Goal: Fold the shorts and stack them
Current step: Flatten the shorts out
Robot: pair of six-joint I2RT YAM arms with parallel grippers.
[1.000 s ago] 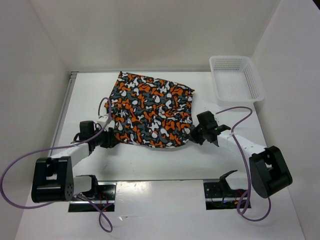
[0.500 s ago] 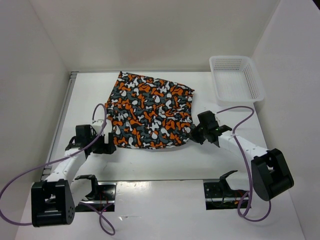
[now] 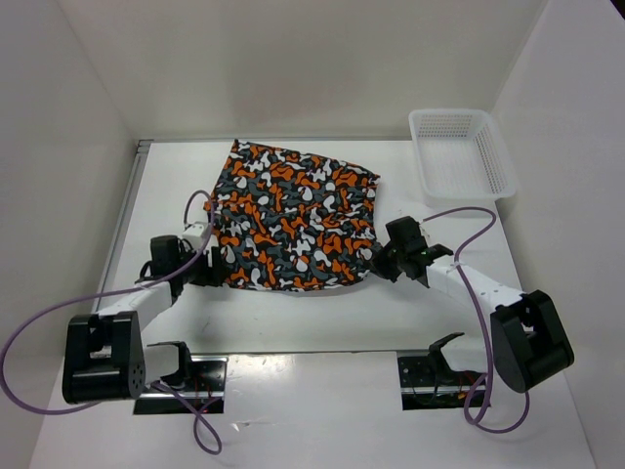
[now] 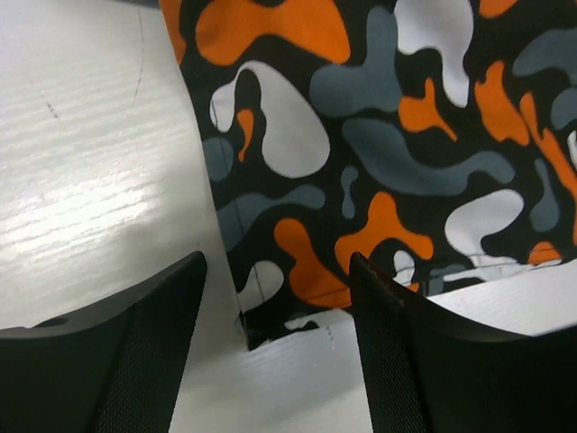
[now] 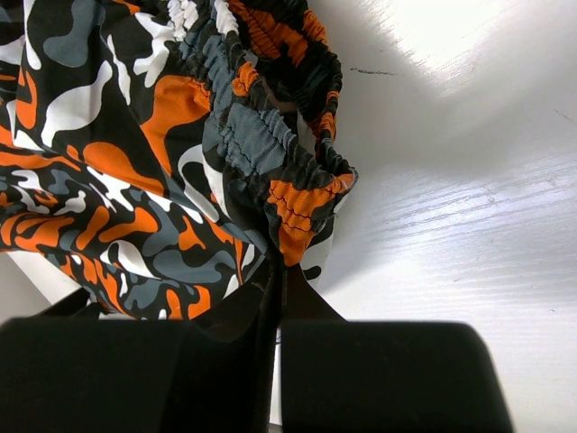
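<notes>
The shorts point(image 3: 293, 220), printed in orange, grey, black and white blotches, lie spread flat on the white table. My left gripper point(image 3: 211, 270) sits low at their near left corner. In the left wrist view its fingers stand apart point(image 4: 277, 271) with the hem corner of the shorts point(image 4: 379, 135) lying on the table between them, untouched. My right gripper point(image 3: 377, 262) is at the near right corner. In the right wrist view it point(image 5: 278, 267) is shut on the gathered elastic waistband of the shorts point(image 5: 135, 153), which bunches up just above the tips.
A white plastic mesh basket point(image 3: 420, 166) stands at the back right of the table. White walls close in the back and both sides. Purple cables loop from each arm near the front edge.
The left gripper opened and let go of the shorts' near left corner, backed off toward me, then came forward to that corner again. The right gripper stayed put, still shut.
</notes>
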